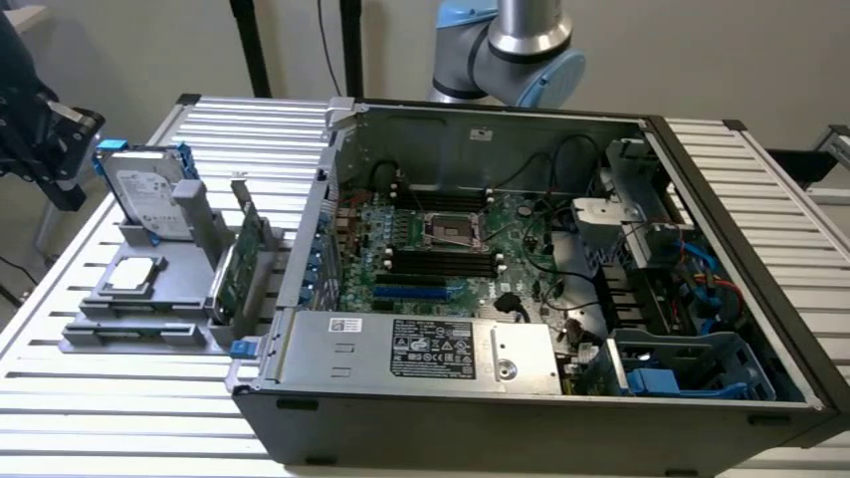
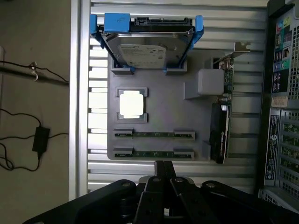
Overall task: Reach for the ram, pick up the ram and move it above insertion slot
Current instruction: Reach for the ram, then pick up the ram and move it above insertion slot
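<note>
Reach step. Gripper (image 2: 163, 164), jaws pressed together, empty, just off edge of grey holder (image 2: 163, 100); ram (image 2: 154, 153) seated edge-up in holder, untouched. Grasp calls for jaws parted astride its thin edge

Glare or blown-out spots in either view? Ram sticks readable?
Wrist view: the CPU on the tray is blown out white, no detail; the ram sticks beside it are dim, not glared. Exterior view: light is even, the case interior darkens toward the exterior view's right.
</note>
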### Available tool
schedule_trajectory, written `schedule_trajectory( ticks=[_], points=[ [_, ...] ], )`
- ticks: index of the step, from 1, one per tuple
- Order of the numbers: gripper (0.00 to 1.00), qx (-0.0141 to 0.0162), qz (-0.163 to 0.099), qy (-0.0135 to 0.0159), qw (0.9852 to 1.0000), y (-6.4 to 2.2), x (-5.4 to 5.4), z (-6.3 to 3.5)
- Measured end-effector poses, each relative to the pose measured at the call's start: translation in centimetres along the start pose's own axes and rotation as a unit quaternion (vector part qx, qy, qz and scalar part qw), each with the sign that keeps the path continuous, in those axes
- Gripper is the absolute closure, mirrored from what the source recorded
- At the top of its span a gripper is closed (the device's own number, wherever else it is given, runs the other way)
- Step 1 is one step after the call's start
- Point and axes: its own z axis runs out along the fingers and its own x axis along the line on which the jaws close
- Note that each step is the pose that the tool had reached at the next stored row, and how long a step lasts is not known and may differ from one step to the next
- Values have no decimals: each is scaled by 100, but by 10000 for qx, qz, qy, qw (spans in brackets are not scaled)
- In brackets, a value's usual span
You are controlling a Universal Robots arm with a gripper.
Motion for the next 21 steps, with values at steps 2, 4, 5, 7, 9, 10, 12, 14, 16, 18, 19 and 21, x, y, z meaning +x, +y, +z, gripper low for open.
schedule_trajectory(
  ticks=[2, 4, 5, 7, 9, 10, 12, 14, 16, 18, 19, 21],
  points=[
    [89, 0, -177, 7, 9998, 0, 1, 0],
    [89, 0, -365, 13, 9993, 0, 1, 1],
    [89, 0, -454, 17, 9990, 0, 1, 1],
    [89, 0, -633, 23, 9980, 0, 0, 1],
    [89, 0, -819, 31, 9966, 0, 1, 2],
    [89, 0, -908, 34, 9959, 0, 1, 2],
    [89, 0, -1089, 41, 9940, 0, 1, 3],
    [89, 0, -1265, 48, 9920, 0, 0, 3],
    [89, 0, -1446, 55, 9895, 0, 0, 3],
    [89, 1, -1630, 61, 9866, 0, 0, 3],
    [89, 1, -1717, 64, 9851, 0, 0, 3],
    [89, 1, -1894, 69, 9819, 0, 0, 4]
  ],
)
